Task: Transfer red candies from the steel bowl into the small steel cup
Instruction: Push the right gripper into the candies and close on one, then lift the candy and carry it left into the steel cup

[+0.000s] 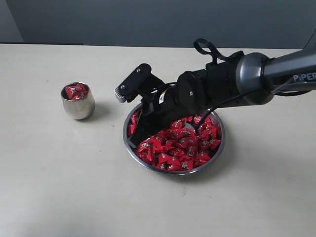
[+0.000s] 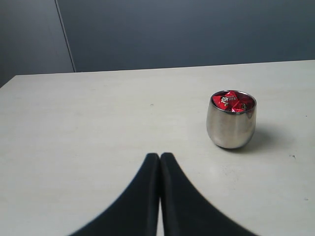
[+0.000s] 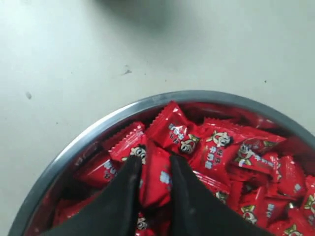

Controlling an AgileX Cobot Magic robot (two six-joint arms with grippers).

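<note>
On the table (image 1: 59, 187), the steel bowl (image 1: 178, 173) sat heaped with red candies (image 1: 182, 143), the small steel cup (image 1: 77, 106) well apart. The right gripper (image 3: 155, 167) pinched one red candy (image 3: 156, 182) across its plump middle. It looked light, crinkly and slippery. The left gripper (image 2: 160, 162) was closed on nothing.

Lab-like setting, pale tabletop (image 1: 49, 187), plain grey wall (image 1: 148, 19)

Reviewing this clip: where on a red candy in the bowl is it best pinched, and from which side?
Across the plump middle of a top candy, coming from above: the heap lies loose in the bowl, and the thin crimped ends would likely slip. The right gripper is closed on one near the rim.
</note>
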